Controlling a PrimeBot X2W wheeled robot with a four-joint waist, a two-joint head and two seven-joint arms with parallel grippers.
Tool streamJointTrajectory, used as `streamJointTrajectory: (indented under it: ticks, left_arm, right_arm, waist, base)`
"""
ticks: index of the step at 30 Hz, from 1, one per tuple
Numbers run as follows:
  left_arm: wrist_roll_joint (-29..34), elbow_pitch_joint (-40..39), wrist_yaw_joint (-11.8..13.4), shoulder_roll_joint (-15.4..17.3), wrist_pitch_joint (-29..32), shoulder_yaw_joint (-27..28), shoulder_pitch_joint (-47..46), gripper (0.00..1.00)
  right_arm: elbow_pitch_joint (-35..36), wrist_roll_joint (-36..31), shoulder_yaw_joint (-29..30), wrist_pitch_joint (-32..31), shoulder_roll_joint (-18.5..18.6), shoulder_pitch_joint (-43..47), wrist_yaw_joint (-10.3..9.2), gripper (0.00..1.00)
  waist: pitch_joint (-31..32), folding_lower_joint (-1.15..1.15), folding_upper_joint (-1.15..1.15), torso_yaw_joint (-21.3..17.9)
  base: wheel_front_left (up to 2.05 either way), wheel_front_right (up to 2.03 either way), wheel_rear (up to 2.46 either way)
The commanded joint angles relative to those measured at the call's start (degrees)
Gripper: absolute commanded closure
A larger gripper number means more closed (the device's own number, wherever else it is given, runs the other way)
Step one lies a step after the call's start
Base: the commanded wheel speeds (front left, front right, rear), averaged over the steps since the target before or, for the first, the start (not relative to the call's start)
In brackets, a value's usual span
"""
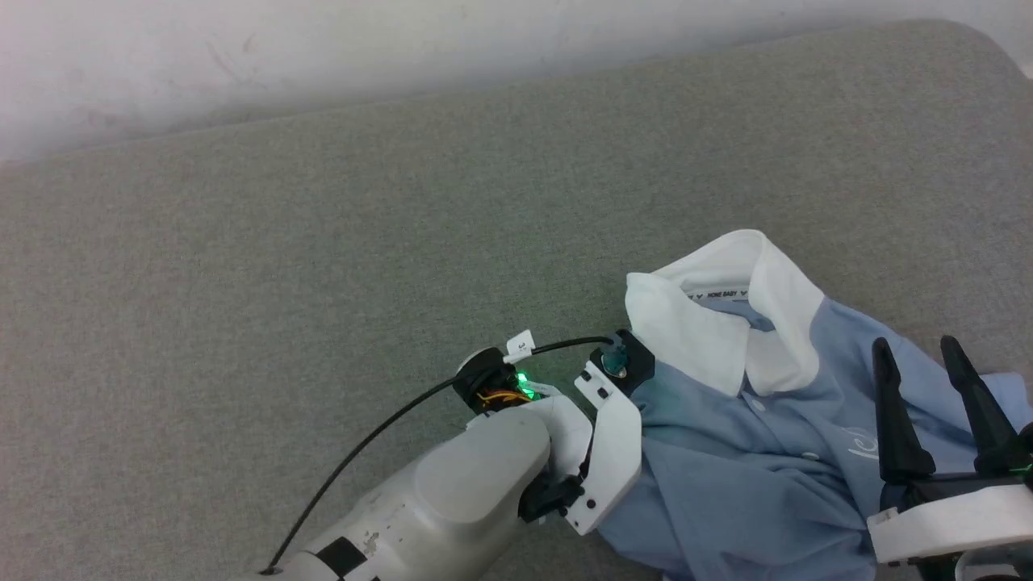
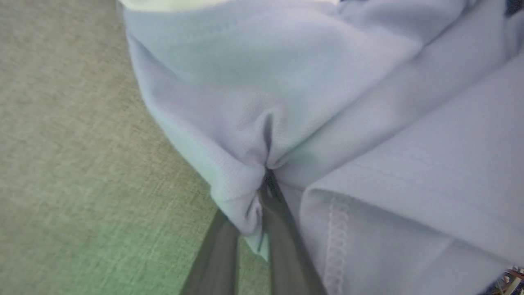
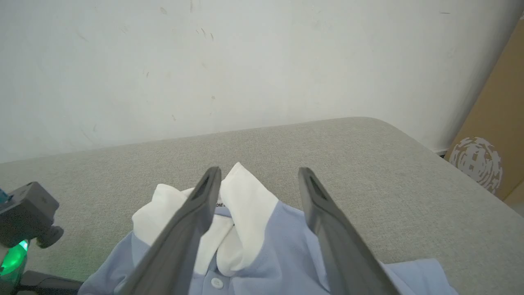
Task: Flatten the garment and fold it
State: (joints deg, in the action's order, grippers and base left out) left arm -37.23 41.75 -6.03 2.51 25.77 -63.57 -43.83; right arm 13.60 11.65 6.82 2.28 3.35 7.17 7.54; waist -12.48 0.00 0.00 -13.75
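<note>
The garment (image 1: 726, 452), a light blue knit shirt with a white collar (image 1: 718, 323), lies crumpled at the lower right of the grey surface. White lettering (image 1: 859, 444) and small buttons show on its chest. My left gripper (image 2: 266, 180) reaches into the shirt's left edge and is shut on a bunched fold of the blue fabric (image 2: 245, 192). In the head view its white wrist (image 1: 609, 452) hides the fingers. My right gripper (image 1: 916, 347) hovers open above the shirt's right part, nothing between its fingers; in its wrist view the right gripper (image 3: 258, 172) frames the collar (image 3: 245, 205).
A grey padded cloth surface (image 1: 323, 282) stretches far to the left and back, ending at a white wall (image 1: 242, 48). A black cable (image 1: 387, 428) loops off my left wrist. A brown cardboard panel (image 3: 499, 123) stands past the surface's right corner.
</note>
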Motion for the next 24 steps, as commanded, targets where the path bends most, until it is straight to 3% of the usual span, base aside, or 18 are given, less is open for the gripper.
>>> streamJointTrajectory:
  ticks: [1, 9, 12, 16, 17, 18, 19, 24]
  left_arm:
    - [-0.9, 2.3, -0.2, 0.4, 0.5, -2.2, 2.8, 1.0]
    - [-2.0, 1.0, 3.9, 0.4, -11.3, 0.6, 1.5, 1.0]
    - [-2.2, -1.9, 5.6, 1.9, -15.2, 2.6, 1.6, 1.0]
    - [-3.1, -8.7, 8.8, 7.4, -17.7, 5.6, 4.0, 1.0]
    - [-3.1, -8.7, 8.8, 7.4, -17.7, 5.6, 4.0, 1.0]
    - [-3.9, -12.9, 11.1, 11.3, -17.5, 7.2, 6.5, 1.0]
    - [-3.9, -12.9, 11.1, 11.3, -17.5, 7.2, 6.5, 1.0]
    - [-6.8, -24.6, 19.3, 22.7, -16.2, 12.5, 14.7, 1.0]
  right_arm:
    - [-0.2, 0.1, 0.3, 0.1, -0.2, -0.4, -0.05, 0.0]
    - [-0.2, 0.1, 1.8, -0.8, -0.4, 1.1, -0.05, 0.0]
    - [0.0, 0.2, 2.3, -1.2, -0.4, 1.8, -0.05, 0.0]
    - [0.3, 0.4, 2.7, -1.9, -0.4, 2.8, -0.05, 0.0]
    - [0.3, 0.4, 2.7, -1.9, -0.4, 2.8, -0.05, 0.0]
    - [0.5, 0.4, 2.9, -2.1, -0.4, 3.3, -0.05, 0.0]
    - [0.5, 0.4, 2.9, -2.1, -0.4, 3.3, -0.05, 0.0]
    - [1.2, 0.6, 3.1, -2.6, -0.5, 4.1, -0.05, 0.0]
  waist:
    - [0.8, 0.0, 0.0, -0.3]
    - [4.1, 0.0, 0.0, 2.5]
    - [5.4, 0.0, 0.0, 4.6]
    - [7.1, 0.0, 0.0, 7.2]
    - [7.1, 0.0, 0.0, 7.2]
    - [7.6, 0.0, 0.0, 8.4]
    - [7.6, 0.0, 0.0, 8.4]
    - [8.3, 0.0, 0.0, 10.3]
  base:
    - [0.0, 0.0, 0.0]
    - [0.0, 0.0, 0.0]
    - [0.0, 0.0, 0.0]
    - [0.0, 0.0, 0.0]
    - [0.0, 0.0, 0.0]
    - [0.0, 0.0, 0.0]
    - [0.0, 0.0, 0.0]
    - [0.0, 0.0, 0.0]
